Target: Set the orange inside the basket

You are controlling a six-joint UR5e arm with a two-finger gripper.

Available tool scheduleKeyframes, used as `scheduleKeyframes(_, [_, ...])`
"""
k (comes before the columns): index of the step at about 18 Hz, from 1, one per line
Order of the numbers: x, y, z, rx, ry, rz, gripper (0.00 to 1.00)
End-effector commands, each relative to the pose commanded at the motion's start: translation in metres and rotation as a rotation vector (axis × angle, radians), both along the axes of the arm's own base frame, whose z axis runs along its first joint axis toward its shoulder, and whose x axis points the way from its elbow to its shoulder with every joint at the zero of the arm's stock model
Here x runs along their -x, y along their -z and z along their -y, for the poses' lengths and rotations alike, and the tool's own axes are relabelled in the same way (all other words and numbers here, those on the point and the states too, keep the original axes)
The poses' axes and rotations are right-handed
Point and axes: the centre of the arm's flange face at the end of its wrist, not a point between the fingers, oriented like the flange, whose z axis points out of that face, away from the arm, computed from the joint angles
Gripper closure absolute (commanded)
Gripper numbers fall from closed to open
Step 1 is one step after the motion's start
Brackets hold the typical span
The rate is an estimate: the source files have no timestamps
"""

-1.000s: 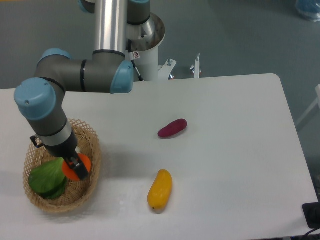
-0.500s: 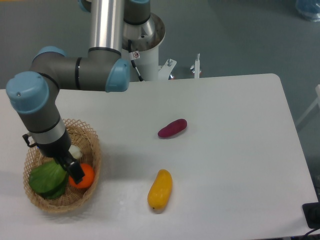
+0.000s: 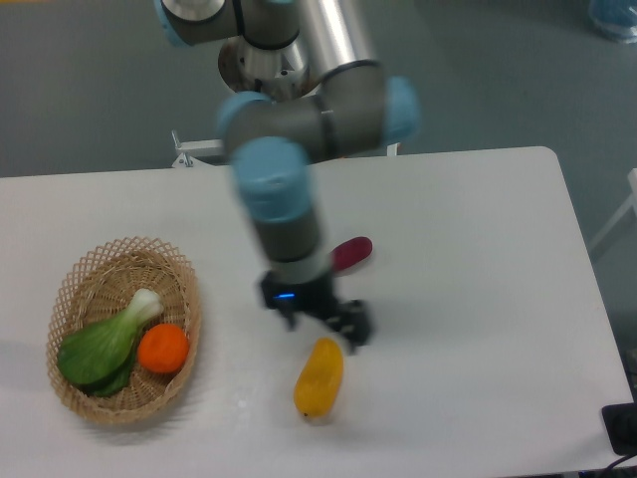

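Note:
The orange [image 3: 163,349] lies inside the wicker basket [image 3: 179,274] at the left of the table, next to a green leafy vegetable [image 3: 103,345]. My gripper [image 3: 326,325] is far from it, over the middle of the table, just above the top end of the yellow mango-shaped fruit [image 3: 318,377]. Its fingers are spread apart and hold nothing. The arm is motion-blurred.
A dark red elongated vegetable [image 3: 349,253] lies on the table behind the gripper, partly hidden by the arm. The robot base stands at the table's far edge. A dark object [image 3: 621,428] sits at the lower right corner.
The gripper let go of the orange in the basket, then swung right across the table to above the yellow fruit. The orange now rests in the basket.

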Motion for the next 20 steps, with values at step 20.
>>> scheduleKeyframes(20, [0.120,0.060,0.131,0.165,0.193,0.024,0.00])
